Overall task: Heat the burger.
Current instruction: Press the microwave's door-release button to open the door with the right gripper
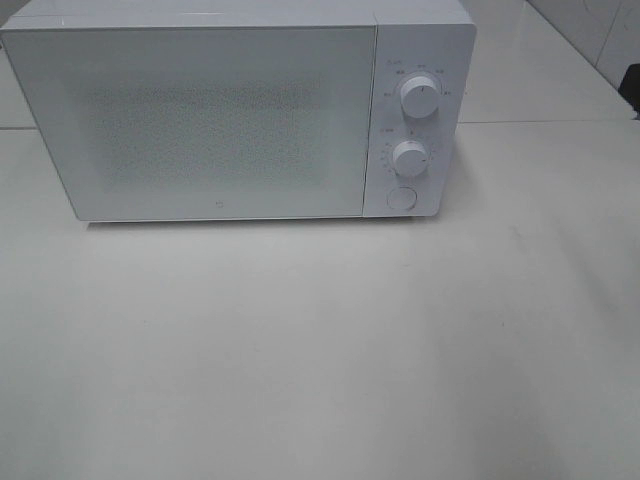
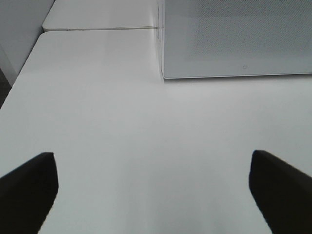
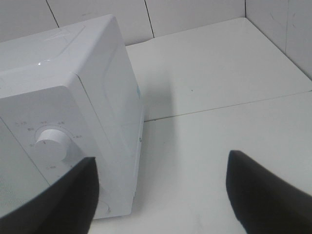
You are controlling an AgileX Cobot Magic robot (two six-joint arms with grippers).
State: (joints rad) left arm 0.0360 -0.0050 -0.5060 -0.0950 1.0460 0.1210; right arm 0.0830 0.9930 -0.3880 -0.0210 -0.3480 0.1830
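The burger is out of view in all three views. A white microwave [image 1: 220, 120] stands at the back of the table with its door shut; two round knobs [image 1: 418, 97] and a round button [image 1: 401, 198] sit on its right panel. Of my arms, only the tip of the right gripper shows in the high view. In the left wrist view my left gripper [image 2: 153, 190] stands open over bare table, facing the microwave's [image 2: 234, 39] lower left corner. In the right wrist view my right gripper [image 3: 161, 192] is open with nothing between its fingers, beside the microwave's [image 3: 73, 97] right side and upper knob [image 3: 51, 144].
The white table [image 1: 320, 350] stretches in front of the microwave. A seam between two tabletops [image 3: 229, 105] runs to the right of the microwave. A tiled wall [image 3: 195, 12] rises behind. The dark [image 1: 632, 90] tip of my right gripper shows at the right edge of the high view.
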